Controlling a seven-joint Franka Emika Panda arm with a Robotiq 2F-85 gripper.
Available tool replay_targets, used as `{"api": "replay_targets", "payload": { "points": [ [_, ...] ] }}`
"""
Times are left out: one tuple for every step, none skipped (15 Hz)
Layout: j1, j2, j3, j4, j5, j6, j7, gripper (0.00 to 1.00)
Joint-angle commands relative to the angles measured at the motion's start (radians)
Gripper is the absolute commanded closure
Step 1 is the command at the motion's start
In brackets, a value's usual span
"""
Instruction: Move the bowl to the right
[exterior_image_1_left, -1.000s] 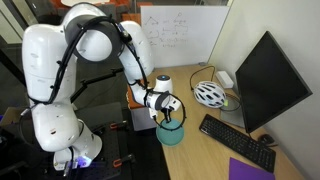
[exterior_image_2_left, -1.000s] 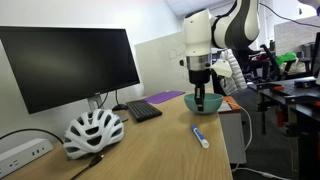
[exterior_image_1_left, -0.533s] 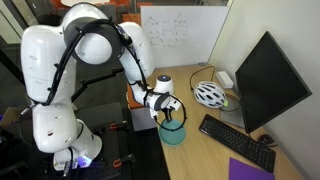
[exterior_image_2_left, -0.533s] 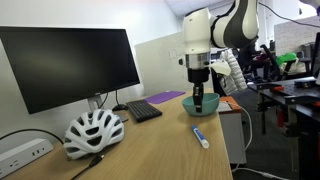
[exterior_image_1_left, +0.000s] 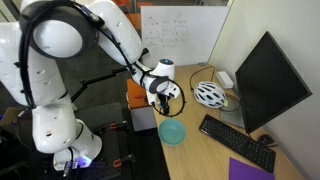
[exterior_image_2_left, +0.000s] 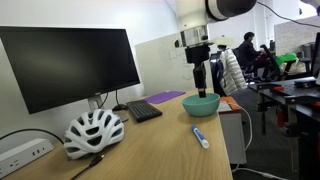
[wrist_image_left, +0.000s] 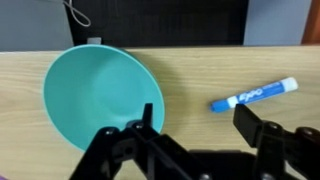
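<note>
The teal bowl rests on the wooden desk near its edge. In the wrist view the bowl fills the left half. My gripper hangs open well above the bowl, touching nothing. Seen from the wrist, the gripper has one finger over the bowl's right rim and the other out over bare desk, with nothing between them.
A blue marker lies on the desk just beside the bowl. Farther along are a white helmet, a black keyboard, a monitor and a purple notebook.
The jaws have opened and let go of the bowl's rim. The arm has risen and moved a little sideways, leaving the bowl on the desk.
</note>
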Motion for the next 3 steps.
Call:
{"api": "replay_targets", "payload": {
  "points": [
    [-0.031,-0.133,0.052,-0.01,0.092,-0.164,-0.086,0.0],
    [-0.035,-0.161,0.057,-0.011,0.063,-0.171,-0.068,0.0],
    [-0.04,-0.185,0.056,-0.027,-0.027,-0.114,-0.004,0.0]
  ]
}}
